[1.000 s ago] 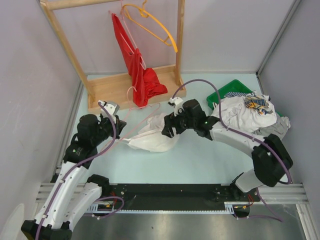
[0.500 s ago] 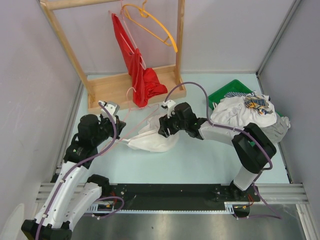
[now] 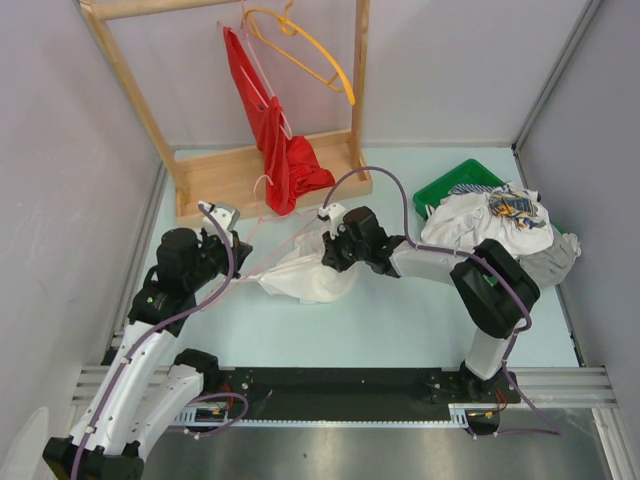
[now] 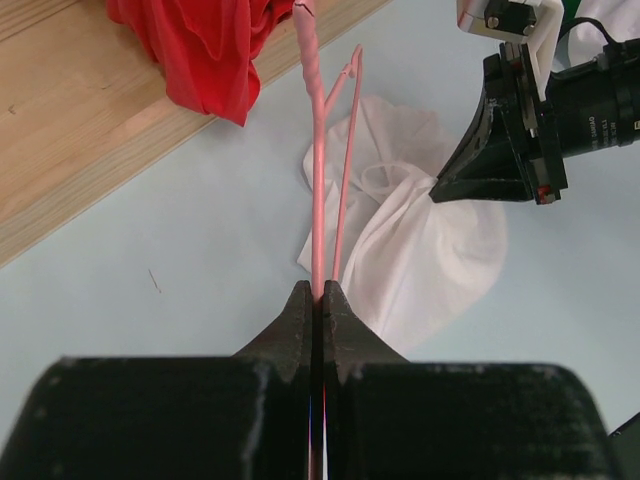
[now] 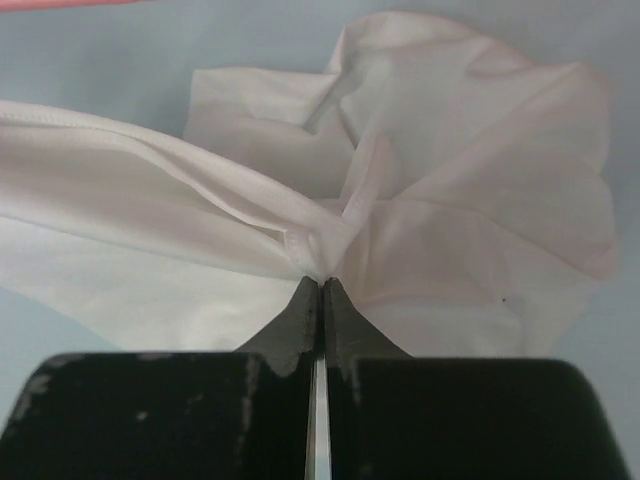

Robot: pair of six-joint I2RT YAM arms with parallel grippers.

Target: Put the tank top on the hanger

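The right tool (image 5: 320,282) is pinched shut on a fold of the tank top (image 5: 470,190), bunched on the desk (image 3: 400,320). The left tool (image 4: 318,292) clamps the hanger (image 4: 317,200) alongside. Lifting may slip the thin fabric free or snag the wire.

Top view: bright, even, diffuse overhead light on the pale tabletop (image 3: 400,310). There is only a faint soft shadow along the near edge of the tank top (image 3: 300,283) and a dull sheen on the metal strip (image 3: 400,445) well nearer than it; focus is sharp throughout. Left wrist view: the hanger (image 4: 318,200) beside the tank top is crisp, while the black left hand (image 4: 318,295) in the foreground is underexposed and soft. Right wrist view: tank top fabric bright, nearly washed out, mildly soft; right hand (image 5: 320,285) dark and blurred.
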